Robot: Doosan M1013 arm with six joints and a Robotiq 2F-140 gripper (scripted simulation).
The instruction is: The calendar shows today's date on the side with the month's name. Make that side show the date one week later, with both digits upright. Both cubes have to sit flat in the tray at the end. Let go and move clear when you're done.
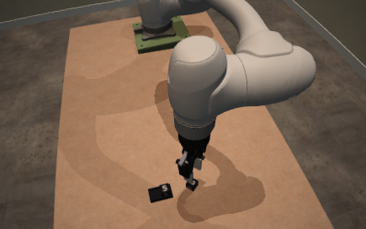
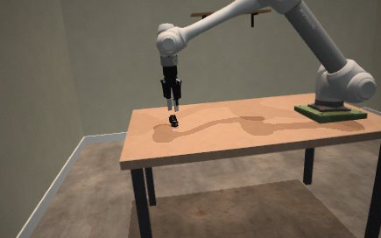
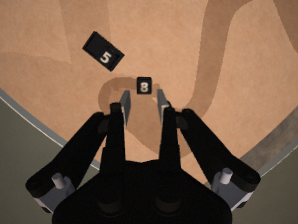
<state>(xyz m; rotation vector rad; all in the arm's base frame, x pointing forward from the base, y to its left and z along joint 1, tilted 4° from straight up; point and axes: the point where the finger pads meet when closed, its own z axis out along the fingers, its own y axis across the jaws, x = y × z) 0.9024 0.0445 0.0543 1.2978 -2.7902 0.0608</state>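
A small black tray (image 1: 159,193) lies near the table's front edge, and the cube in it shows a white 5 on top. It also shows in the wrist view (image 3: 103,51). A second black cube (image 1: 192,184) sits loose on the table just right of the tray, showing an 8 in the wrist view (image 3: 144,86). My gripper (image 1: 188,177) hangs straight above this loose cube, clear of it in the side view (image 2: 172,107). Its fingers are narrowed but apart, with nothing between them (image 3: 141,106). The month's name is not readable.
The green base plate (image 1: 161,35) of the arm is at the far end of the table. The table's front edge and left corner are close to the tray and the cube (image 2: 173,121). A shelf hangs on the back wall (image 2: 230,13).
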